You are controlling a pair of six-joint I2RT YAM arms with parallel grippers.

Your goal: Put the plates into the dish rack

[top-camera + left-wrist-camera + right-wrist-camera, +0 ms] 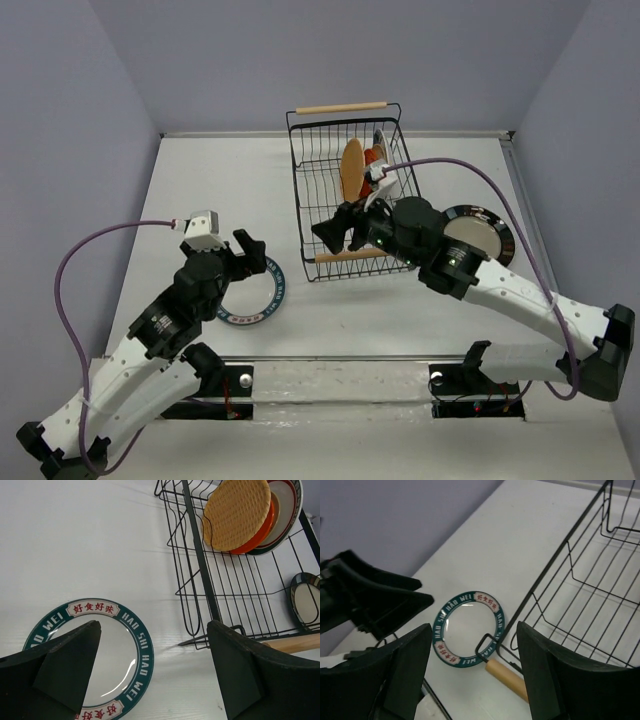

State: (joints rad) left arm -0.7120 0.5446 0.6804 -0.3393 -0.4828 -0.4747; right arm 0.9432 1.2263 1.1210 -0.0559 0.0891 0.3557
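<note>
The black wire dish rack [320,190] stands at the back centre. A tan woven plate [237,512], an orange-red plate [262,532] and a green-rimmed white plate [289,507] stand upright in it. A second green-rimmed plate [255,298] lies flat on the table, also seen in the left wrist view [90,660] and the right wrist view [470,627]. A black-rimmed plate [480,232] lies flat to the right of the rack. My left gripper [245,257] hovers open over the flat green-rimmed plate's edge. My right gripper [338,228] is open and empty above the rack's near handle [507,677]. A beige plate shows.
The rack's far wooden handle [342,107] is at the back. Grey walls close the table on the left, back and right. The left gripper [375,595] shows in the right wrist view, close to the flat plate. Purple cables arc from both wrists.
</note>
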